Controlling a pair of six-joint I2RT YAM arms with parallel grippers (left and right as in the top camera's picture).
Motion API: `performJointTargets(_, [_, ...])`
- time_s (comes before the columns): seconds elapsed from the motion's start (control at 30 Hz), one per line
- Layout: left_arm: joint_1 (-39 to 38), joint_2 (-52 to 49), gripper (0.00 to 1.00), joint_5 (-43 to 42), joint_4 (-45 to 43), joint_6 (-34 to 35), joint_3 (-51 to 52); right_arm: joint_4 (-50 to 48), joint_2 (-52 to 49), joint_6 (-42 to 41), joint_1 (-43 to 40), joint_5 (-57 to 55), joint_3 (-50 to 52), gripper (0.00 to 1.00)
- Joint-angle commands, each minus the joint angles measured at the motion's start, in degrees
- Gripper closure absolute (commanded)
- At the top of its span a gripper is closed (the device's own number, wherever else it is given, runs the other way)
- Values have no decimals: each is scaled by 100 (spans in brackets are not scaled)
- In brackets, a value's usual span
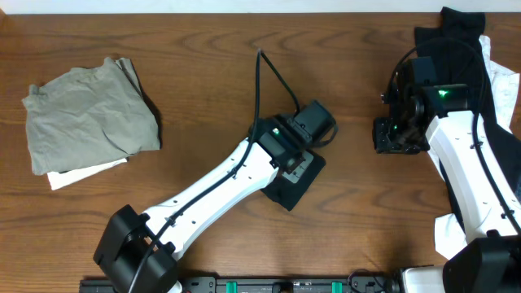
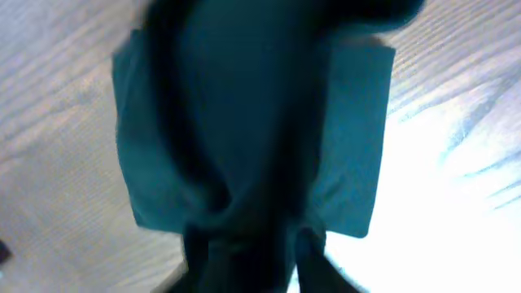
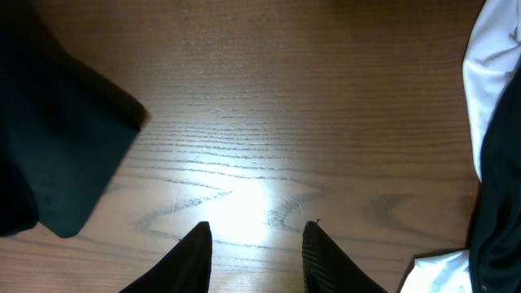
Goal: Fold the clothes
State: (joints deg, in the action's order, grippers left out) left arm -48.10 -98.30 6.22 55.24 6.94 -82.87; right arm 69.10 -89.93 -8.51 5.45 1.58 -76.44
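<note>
Clothes are laid in three spots on the table (image 1: 203, 49): one folded black shirt (image 1: 295, 185) at the middle, one olive-grey piece (image 1: 85, 114) stacked on one white piece (image 1: 81, 174) far to its left, and one heap of black and white pieces (image 1: 456, 41) to its right. The left gripper (image 1: 305, 130) is held directly over the shirt; its gap is narrow. The right gripper (image 3: 259, 248) is kept narrowly parted right of the shirt, nothing held.

Black garment (image 1: 285, 194) mostly under left arm (image 1: 220, 183) (close-up blurred)
</note>
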Motion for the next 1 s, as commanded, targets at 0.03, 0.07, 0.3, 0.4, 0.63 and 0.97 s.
performJointTargets(0.03, [-37, 24, 66, -369, 251, 85, -17, 0, 42, 68, -15, 35, -63, 65])
performJointTargets(0.07, [-37, 24, 66, -616, 291, 83, -17, -2, 42, 68, -15, 35, -63, 65])
performJointTargets(0.3, [-17, 142, 76, -385, 577, 83, -20, -11, 42, 66, -13, 37, -63, 64])
performJointTargets(0.4, [35, 254, 76, 127, 560, 83, -20, -2, 42, 70, -13, 76, -63, 63])
performJointTargets(0.63, [682, 278, 76, 369, 474, 205, -17, 13, 42, 549, 59, 1600, 50, 56])
performJointTargets(0.97, [1978, 59, 54, -680, -323, 33, -17, -1290, 39, 498, 820, 3755, 1672, 45])
